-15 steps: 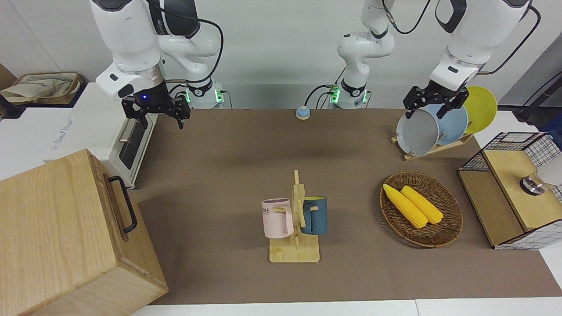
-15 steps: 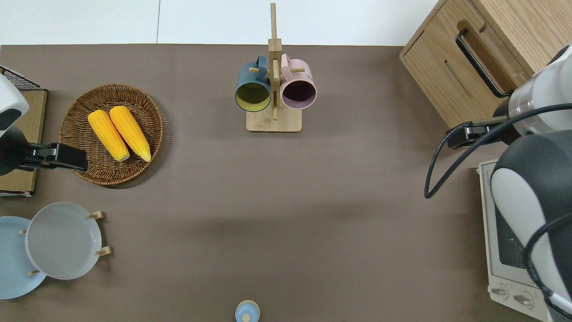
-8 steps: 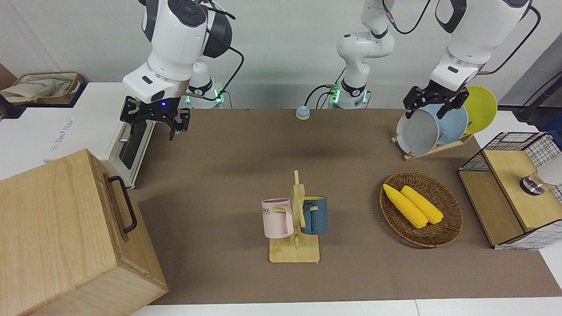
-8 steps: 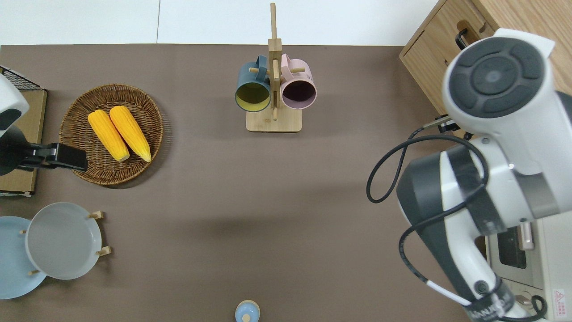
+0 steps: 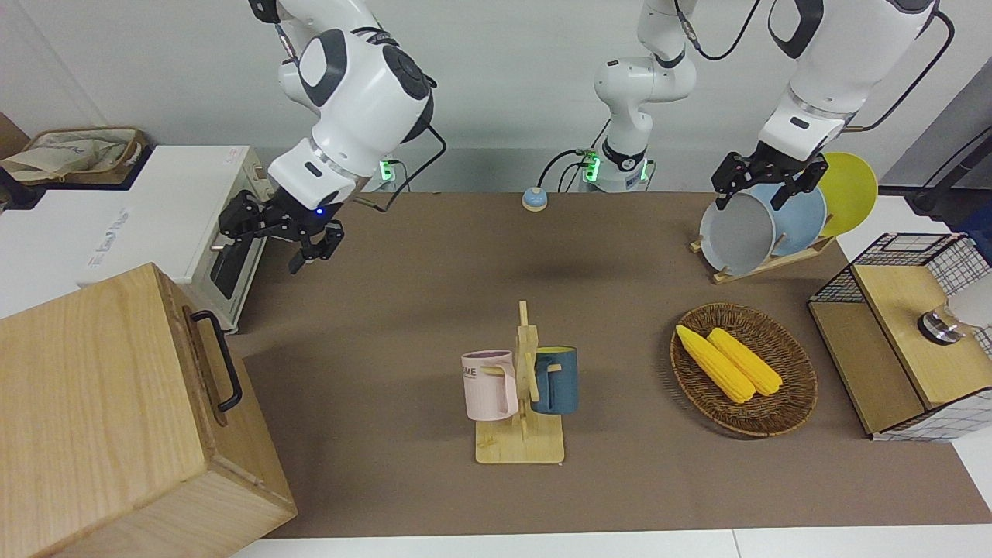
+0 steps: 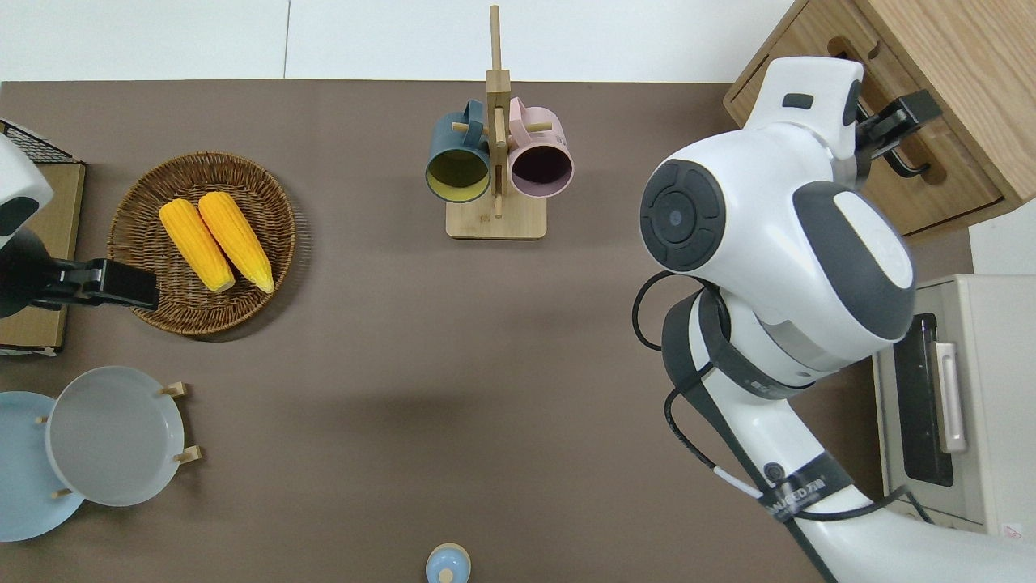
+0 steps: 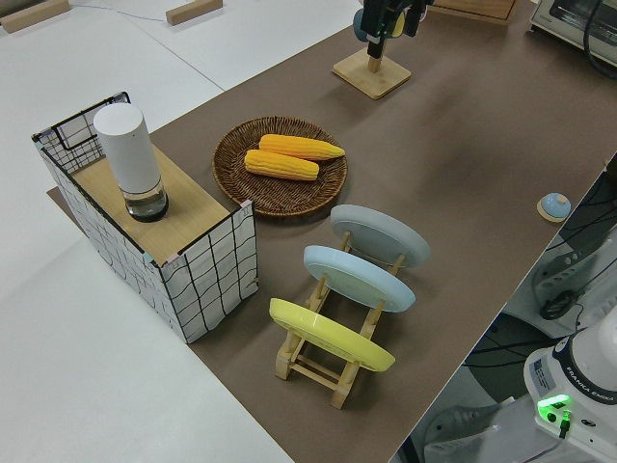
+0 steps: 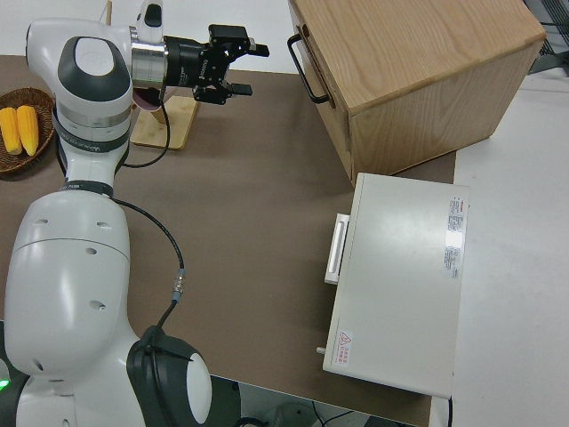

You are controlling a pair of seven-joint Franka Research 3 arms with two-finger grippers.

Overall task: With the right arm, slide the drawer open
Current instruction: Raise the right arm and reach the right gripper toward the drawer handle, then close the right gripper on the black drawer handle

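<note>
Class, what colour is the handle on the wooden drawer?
Black. The drawer handle shows best in the right side view.

The table carries two corn cobs [image 5: 728, 362] in one basket [image 5: 790, 411], two mugs [image 5: 490, 384] on one rack [image 5: 521, 446], three plates [image 7: 362, 260], one cabinet [image 5: 101, 418], one oven [image 6: 995, 405].

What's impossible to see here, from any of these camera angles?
- Inside the drawer: it is shut, so wood hides the contents in every view.
- Drawer handle, overhead view: mostly covered by the right arm and right gripper.
- Drawer, left side view: cut off by the top edge.
</note>
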